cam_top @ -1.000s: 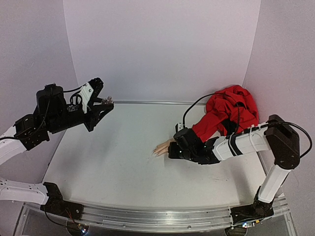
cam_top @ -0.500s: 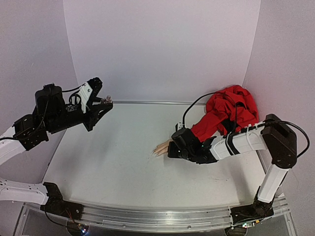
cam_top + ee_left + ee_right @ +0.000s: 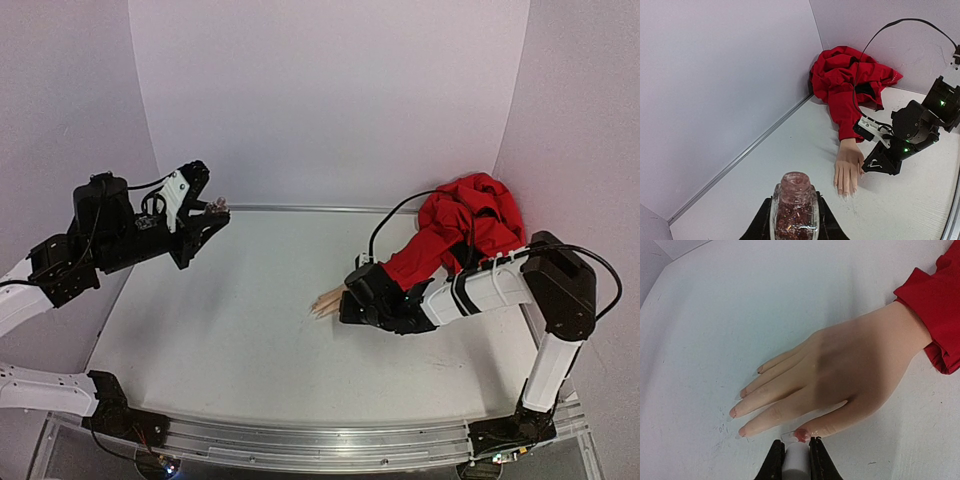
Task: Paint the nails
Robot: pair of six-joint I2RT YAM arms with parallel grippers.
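Note:
The pale peach mannequin hand (image 3: 850, 370) lies palm down on the white table, its fingers toward the left, in a red sleeve (image 3: 940, 305). It also shows in the top view (image 3: 328, 297) and in the left wrist view (image 3: 848, 164). My right gripper (image 3: 796, 446) is shut on a white brush cap (image 3: 797, 462), whose tip touches the thumb nail (image 3: 801, 434), wet with red polish. The other nails (image 3: 735, 412) show reddish bases. My left gripper (image 3: 794, 222) is shut on an open glass bottle of red glitter polish (image 3: 794, 205), held high at the far left (image 3: 212, 210).
The red garment is bunched in the back right corner (image 3: 475, 215), with a black cable (image 3: 395, 215) arching over it. The right arm (image 3: 490, 290) lies low across the table beside the sleeve. A metal strip runs along the back wall (image 3: 300, 208).
My right gripper has crept a little left along the mannequin hand with the cap in it. The left arm and bottle have barely moved.

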